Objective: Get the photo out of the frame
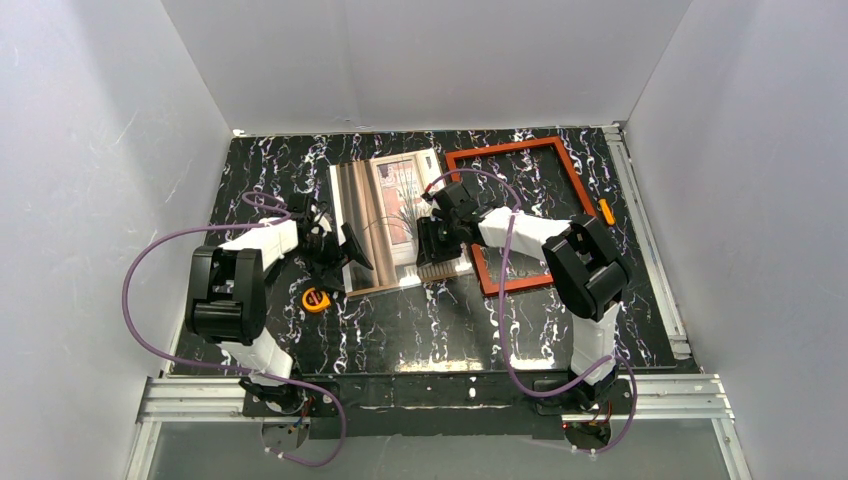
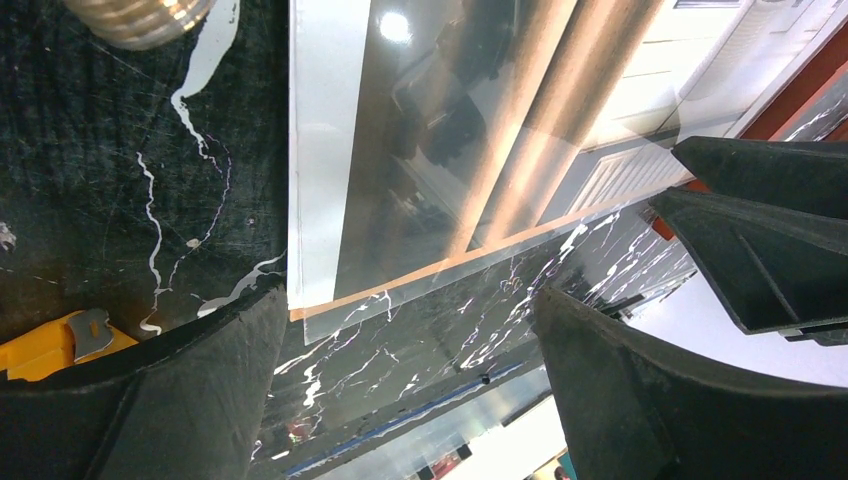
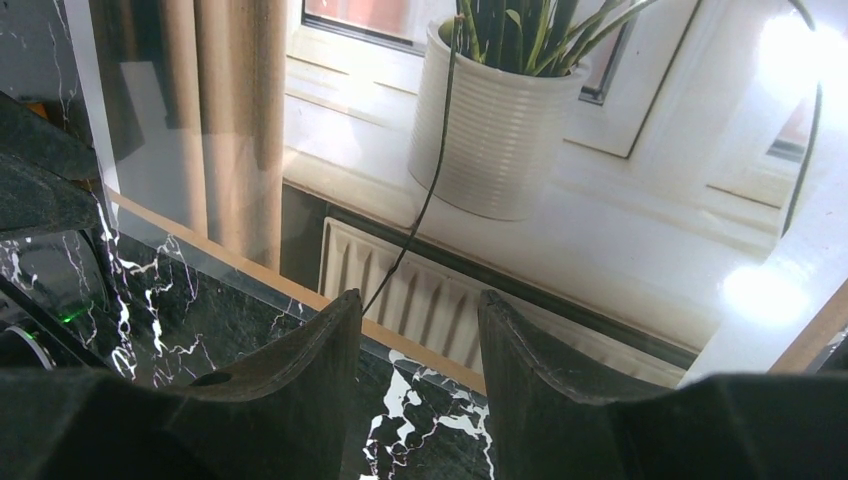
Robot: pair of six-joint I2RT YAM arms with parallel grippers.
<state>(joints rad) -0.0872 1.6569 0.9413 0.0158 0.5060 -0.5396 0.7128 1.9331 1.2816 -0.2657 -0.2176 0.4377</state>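
Photo [image 1: 385, 215] lying beside frame [image 1: 500, 147] on table [image 1: 420, 330].
Left fingers [image 2: 180, 400] standing wide apart at its corner; right fingers [image 3: 300, 380] sitting parted over its near edge.

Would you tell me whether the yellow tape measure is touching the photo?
Apart. The left wrist view shows bare black table between the yellow tape measure and the photo.

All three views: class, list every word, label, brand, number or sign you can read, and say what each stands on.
No text can be read in any view.
The photo: only curtains, a window and a potted plant, no writing.
The frame: plain border, no label visible.
The small yellow object: any marking on it is too small to read.
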